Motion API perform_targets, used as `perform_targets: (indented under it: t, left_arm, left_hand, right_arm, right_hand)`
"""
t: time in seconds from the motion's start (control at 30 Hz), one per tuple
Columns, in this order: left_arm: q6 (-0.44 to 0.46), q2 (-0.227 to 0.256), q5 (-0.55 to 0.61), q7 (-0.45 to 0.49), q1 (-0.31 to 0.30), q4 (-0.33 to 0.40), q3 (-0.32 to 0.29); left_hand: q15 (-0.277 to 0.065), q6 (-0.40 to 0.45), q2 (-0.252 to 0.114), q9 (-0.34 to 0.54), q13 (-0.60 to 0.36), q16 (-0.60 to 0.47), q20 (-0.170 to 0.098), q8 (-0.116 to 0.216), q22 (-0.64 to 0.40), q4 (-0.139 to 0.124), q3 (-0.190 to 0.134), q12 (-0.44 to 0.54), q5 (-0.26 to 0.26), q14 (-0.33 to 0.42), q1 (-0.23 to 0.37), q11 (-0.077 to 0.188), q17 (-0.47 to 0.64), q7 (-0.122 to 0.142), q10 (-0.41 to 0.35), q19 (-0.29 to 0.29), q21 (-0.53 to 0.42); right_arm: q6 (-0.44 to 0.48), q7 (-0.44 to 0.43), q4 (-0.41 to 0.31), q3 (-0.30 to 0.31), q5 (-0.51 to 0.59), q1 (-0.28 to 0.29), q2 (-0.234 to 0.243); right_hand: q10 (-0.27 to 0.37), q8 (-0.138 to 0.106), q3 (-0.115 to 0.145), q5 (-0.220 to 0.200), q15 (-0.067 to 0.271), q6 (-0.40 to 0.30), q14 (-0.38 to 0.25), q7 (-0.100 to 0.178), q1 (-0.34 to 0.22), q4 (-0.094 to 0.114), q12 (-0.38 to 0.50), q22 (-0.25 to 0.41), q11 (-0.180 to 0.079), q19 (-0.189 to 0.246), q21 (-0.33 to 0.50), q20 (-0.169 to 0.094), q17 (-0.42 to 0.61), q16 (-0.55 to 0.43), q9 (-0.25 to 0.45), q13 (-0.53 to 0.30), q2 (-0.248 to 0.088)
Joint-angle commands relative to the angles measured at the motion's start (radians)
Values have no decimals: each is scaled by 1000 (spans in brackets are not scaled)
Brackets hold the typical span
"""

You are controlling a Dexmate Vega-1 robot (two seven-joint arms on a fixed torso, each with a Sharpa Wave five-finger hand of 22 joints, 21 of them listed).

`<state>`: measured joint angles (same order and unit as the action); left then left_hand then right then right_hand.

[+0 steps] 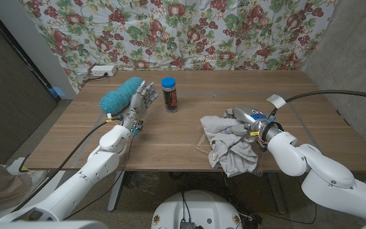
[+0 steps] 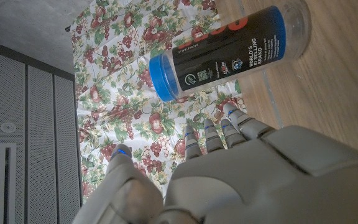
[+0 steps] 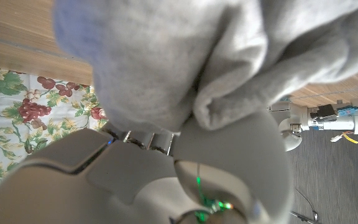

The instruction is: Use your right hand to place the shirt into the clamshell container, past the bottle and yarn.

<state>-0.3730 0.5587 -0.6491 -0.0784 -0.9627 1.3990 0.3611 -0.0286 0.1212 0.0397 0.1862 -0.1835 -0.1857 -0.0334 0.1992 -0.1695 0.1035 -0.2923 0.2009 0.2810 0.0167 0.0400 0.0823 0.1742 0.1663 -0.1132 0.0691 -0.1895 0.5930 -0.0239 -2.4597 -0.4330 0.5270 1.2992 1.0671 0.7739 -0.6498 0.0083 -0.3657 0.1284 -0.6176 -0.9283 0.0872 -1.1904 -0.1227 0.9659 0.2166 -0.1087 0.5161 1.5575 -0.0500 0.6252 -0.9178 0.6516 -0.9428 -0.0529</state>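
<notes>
The robot's right arm reaches in from the near right corner of the wooden table [image 1: 170,137], its right hand [image 1: 245,124] buried in a crumpled grey shirt [image 1: 230,149] that lies bunched near the table's front edge, right of centre. In the right wrist view the cloth [image 3: 185,56] drapes over the fingers and folds around them, so the hand appears to be gripping it, though the fingertips themselves are hidden under the fabric. A clear plastic edge, perhaps the clamshell container [image 1: 202,141], peeks out at the shirt's left side; too little of it shows to be sure.

Across the table, the left arm stretches forward with the left hand [image 1: 142,98] held upright, fingers spread and holding nothing, between a ball of teal yarn [image 1: 121,97] and a dark bottle [image 1: 169,93] with a blue cap. The left wrist view shows the fingers [image 2: 207,137] apart, just short of the bottle [image 2: 229,50]. A floral cloth [image 1: 189,32] hangs behind the table.
</notes>
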Motion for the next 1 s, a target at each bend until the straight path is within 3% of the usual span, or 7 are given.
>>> perform_targets:
  t: [0.03, 1.0]
  left_arm:
    - [-3, 6, 1, 7, -7, 8, -6]
    - [-2, 10, -4, 9, -12, 12, -12]
  left_hand:
    - [-70, 9, -6, 3, -4, 0, -53, -1, -6, 3, 3, 6, -1, -1, 7, 0, 4, 0, -11, 7, -4]
    - [-70, 10, -6, 3, -4, 0, -54, -1, -6, 4, 4, 4, -2, -3, 7, 0, 4, -1, -11, 8, -4]
  right_arm:
    - [5, 2, 19, -47, -1, -38, -8]
    - [-8, 10, 62, -97, -29, -83, -15]
  right_hand:
    - [72, -1, 5, 1, 102, 4, 3, -4, -90, -1, 0, 2, -78, 0, 5, -151, -1, -6, 4, -1, -81]
    - [71, 1, 10, 0, 103, 1, 14, -4, -98, -2, -8, -2, -78, -7, 1, -151, -20, -1, 0, 3, -85]
